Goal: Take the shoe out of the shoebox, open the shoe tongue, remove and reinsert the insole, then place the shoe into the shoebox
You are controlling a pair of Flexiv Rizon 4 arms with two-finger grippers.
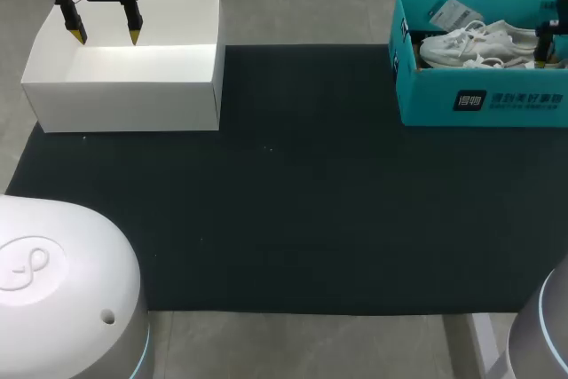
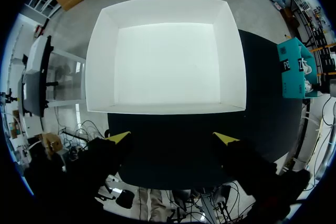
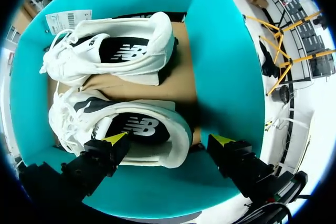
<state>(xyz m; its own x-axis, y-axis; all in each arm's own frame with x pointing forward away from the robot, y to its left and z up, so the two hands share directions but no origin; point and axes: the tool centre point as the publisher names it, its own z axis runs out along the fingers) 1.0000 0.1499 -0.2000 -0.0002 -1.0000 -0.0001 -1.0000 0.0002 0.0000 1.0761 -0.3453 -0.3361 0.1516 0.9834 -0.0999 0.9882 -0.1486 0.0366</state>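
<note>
Dark mat (image 1: 293, 210) bears white box (image 1: 124, 106) and teal shoebox (image 1: 428, 102).

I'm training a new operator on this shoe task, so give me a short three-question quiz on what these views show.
1. True or false: the white open cardboard box holds a shoe.
2. How many white lace-up sneakers lie in the teal cardboard shoebox? A one, B two, C none.
3. Fill in: the right tool, above the shoebox, has its fingers ___ (open or shut).
Key: 1 false; 2 B; 3 open.
</note>
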